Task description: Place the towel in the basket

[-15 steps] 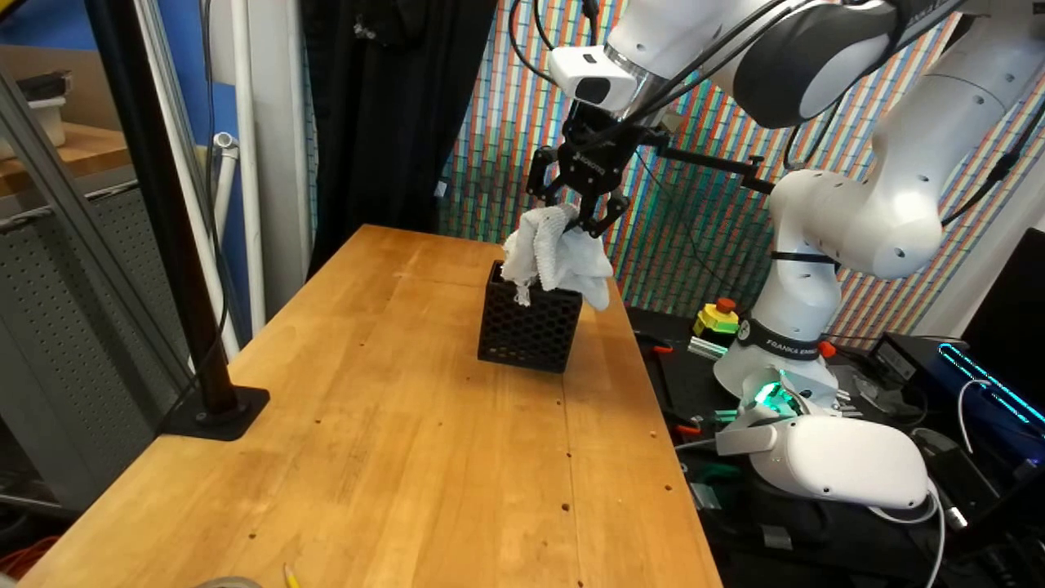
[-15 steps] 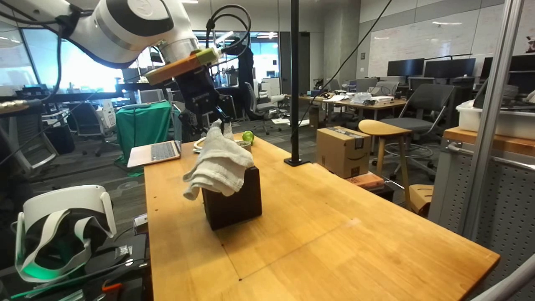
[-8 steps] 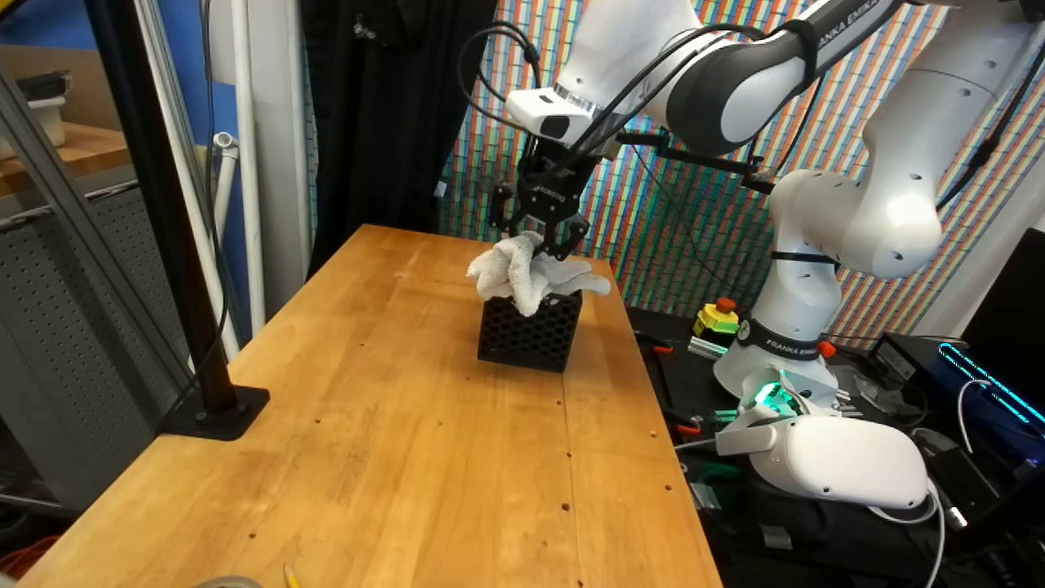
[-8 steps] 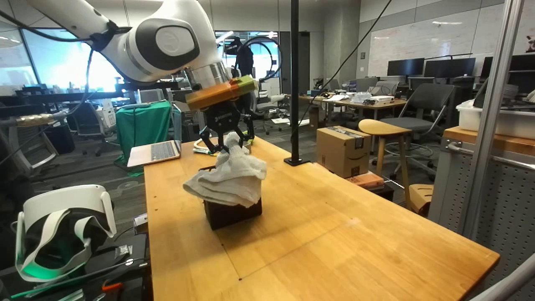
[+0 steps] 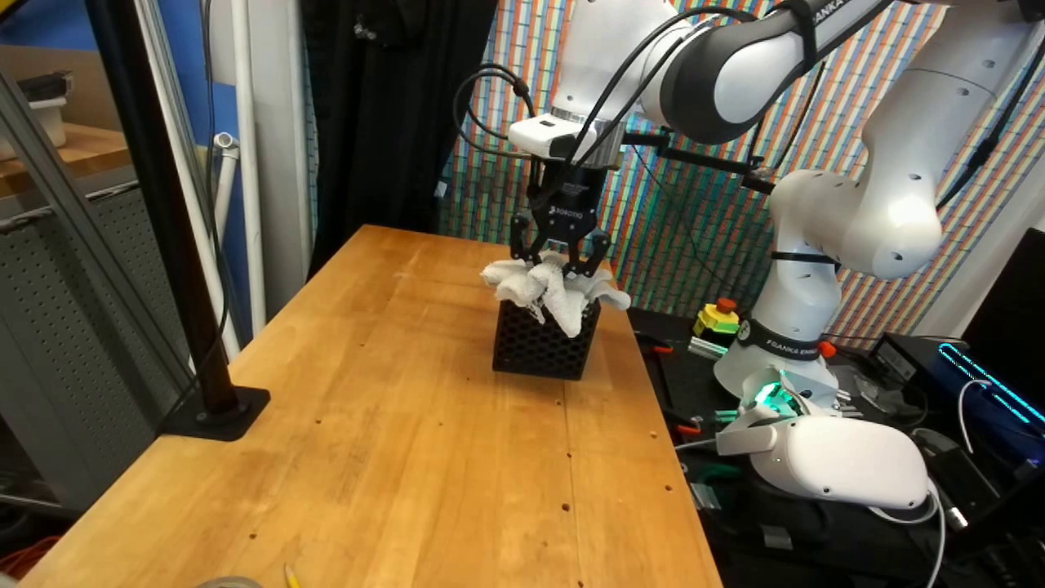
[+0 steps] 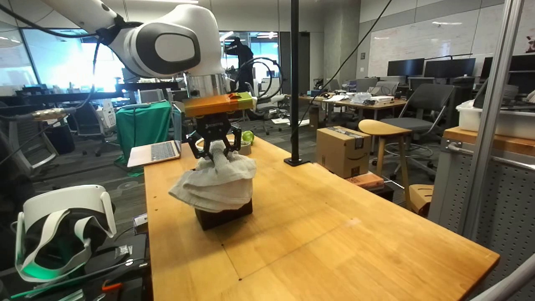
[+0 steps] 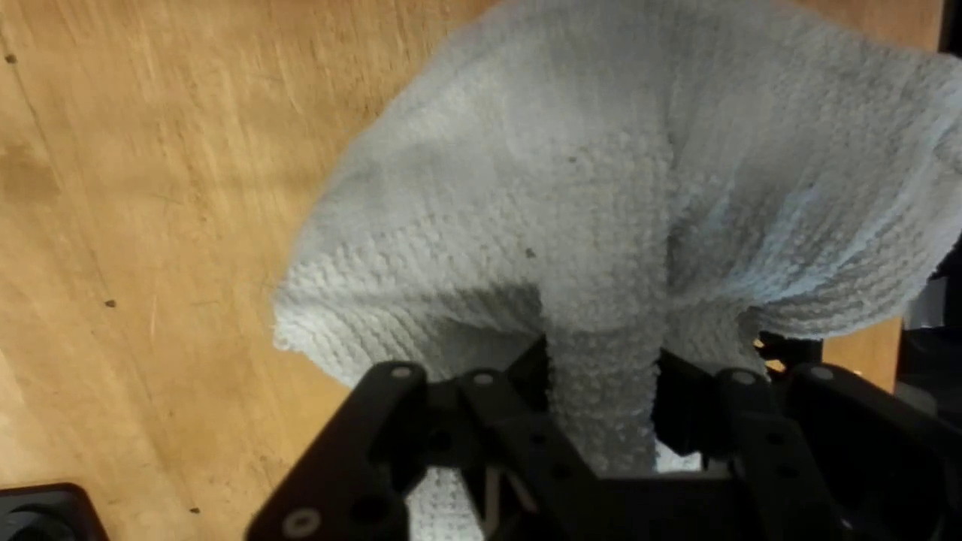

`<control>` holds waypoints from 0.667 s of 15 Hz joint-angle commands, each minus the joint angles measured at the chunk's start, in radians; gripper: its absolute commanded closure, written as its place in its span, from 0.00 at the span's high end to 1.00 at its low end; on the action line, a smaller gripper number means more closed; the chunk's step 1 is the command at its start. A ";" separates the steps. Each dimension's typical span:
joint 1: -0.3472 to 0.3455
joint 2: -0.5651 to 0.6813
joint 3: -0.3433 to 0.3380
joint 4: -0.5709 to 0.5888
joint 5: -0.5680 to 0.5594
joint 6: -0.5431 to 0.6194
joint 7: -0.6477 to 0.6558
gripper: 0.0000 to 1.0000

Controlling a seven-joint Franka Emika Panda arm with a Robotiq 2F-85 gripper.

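Observation:
The cream-white towel (image 5: 562, 298) is bunched over the top of the black mesh basket (image 5: 535, 351), its folds draping past the rim in both exterior views. In an exterior view, the cloth (image 6: 215, 188) hides the opening and most of the near wall of the basket (image 6: 225, 218). My gripper (image 6: 217, 155) points straight down above it, shut on a gathered fold that sticks up between its fingers. In the wrist view, the pads (image 7: 532, 372) press that fold from both sides, and the towel (image 7: 601, 173) fills most of the picture. How much cloth lies inside the basket is hidden.
The wooden table (image 5: 392, 457) has its edge close beside the basket. A black pole (image 5: 216, 412) is mounted at the opposite edge. Farther along the table are a laptop (image 6: 154, 154), a green round object (image 6: 248, 136) and a roll of tape (image 6: 244, 147).
My gripper has come down and straightened to vertical, lowering the towel onto the basket. In the last half second the basket has slid slightly toward the near table edge on the robot's side.

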 commanded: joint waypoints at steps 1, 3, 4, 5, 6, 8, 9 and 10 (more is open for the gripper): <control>-0.005 -0.057 0.051 0.007 -0.006 -0.081 0.016 0.16; -0.004 -0.038 0.059 0.017 -0.002 -0.108 -0.004 0.16; -0.005 -0.022 0.059 0.019 0.006 -0.114 -0.011 0.16; -0.007 -0.003 0.057 0.022 0.012 -0.119 -0.020 0.16; -0.009 0.019 0.049 0.025 0.024 -0.127 -0.040 0.17; -0.017 0.064 0.035 0.029 0.034 -0.133 -0.084 0.17; -0.020 0.085 0.029 0.030 0.037 -0.127 -0.121 0.17; -0.027 0.121 0.024 0.036 0.038 -0.103 -0.167 0.17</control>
